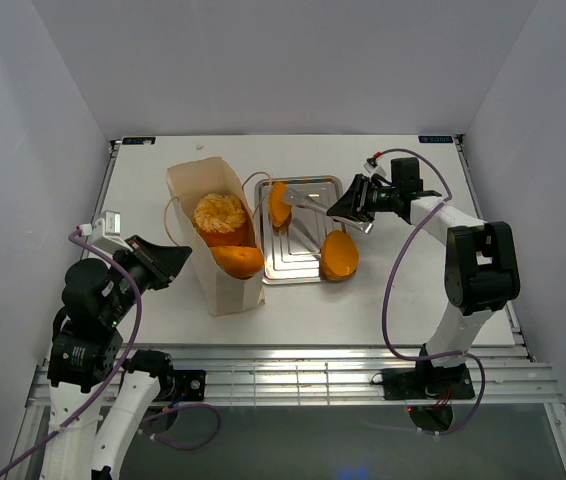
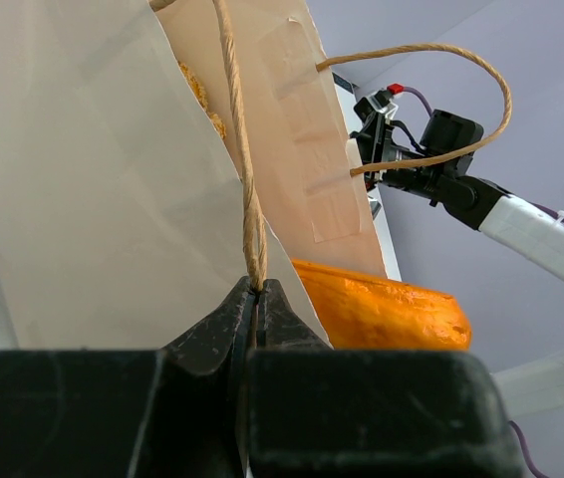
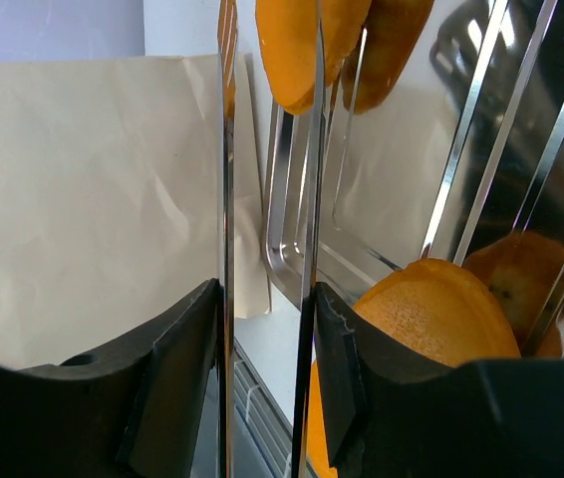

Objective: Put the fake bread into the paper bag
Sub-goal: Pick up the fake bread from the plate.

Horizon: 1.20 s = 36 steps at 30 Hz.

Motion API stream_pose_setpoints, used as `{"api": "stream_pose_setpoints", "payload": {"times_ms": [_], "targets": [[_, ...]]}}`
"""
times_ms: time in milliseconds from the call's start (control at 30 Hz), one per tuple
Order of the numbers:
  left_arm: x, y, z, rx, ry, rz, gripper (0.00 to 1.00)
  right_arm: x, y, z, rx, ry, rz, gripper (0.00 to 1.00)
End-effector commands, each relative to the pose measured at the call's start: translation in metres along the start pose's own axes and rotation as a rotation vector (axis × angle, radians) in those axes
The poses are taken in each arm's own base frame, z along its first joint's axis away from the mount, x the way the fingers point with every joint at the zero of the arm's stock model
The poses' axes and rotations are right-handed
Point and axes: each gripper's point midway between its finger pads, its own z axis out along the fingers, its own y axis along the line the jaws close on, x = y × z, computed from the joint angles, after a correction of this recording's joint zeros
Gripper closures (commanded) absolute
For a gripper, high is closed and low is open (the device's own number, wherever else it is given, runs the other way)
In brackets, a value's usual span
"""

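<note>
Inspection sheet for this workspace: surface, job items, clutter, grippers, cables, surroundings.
Surface: white table, with a silver tray at its centre.
Job's things: paper bag open, with a round roll and a loaf inside; bread piece at the tray's left side, with open tongs at it; loose bread piece at the tray's right edge.
Clutter: nothing seen.
Grippers: left gripper shut on the bag's cord handle; right gripper part open on metal tongs.
Cables: purple cables looped along both arms.
Surroundings: plain white walls.
</note>
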Motion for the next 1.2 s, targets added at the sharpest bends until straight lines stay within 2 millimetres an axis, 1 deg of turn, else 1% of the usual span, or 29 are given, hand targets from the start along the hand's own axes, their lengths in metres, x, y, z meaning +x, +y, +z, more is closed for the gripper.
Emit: {"api": "stream_pose_setpoints", "payload": {"times_ms": [0,133,567,800,1000,1167], "targets": [[-0.001,-0.003,0.000,0.015,-0.002,0.002,1.00,-0.001,0.002,0.002,-0.009,0.004,-0.032,0.52],[-0.001,-0.002,0.001,0.012,-0.001,0.003,1.00,-0.003,0.001,0.001,0.006,-0.003,-0.044,0.51],[0.000,-0.001,0.002,0.009,0.000,0.008,1.00,0.004,-0.010,0.003,0.030,0.017,-0.037,0.48],[0.001,0.001,0.002,0.004,0.000,0.008,1.00,0.008,-0.021,0.007,0.053,0.035,-0.024,0.47],[0.002,0.003,0.004,-0.002,0.005,0.006,1.00,0.007,-0.029,0.012,0.060,0.050,-0.012,0.47],[0.002,0.004,0.005,-0.005,0.004,0.005,1.00,0.003,-0.027,0.017,0.033,0.063,-0.001,0.46]]}}
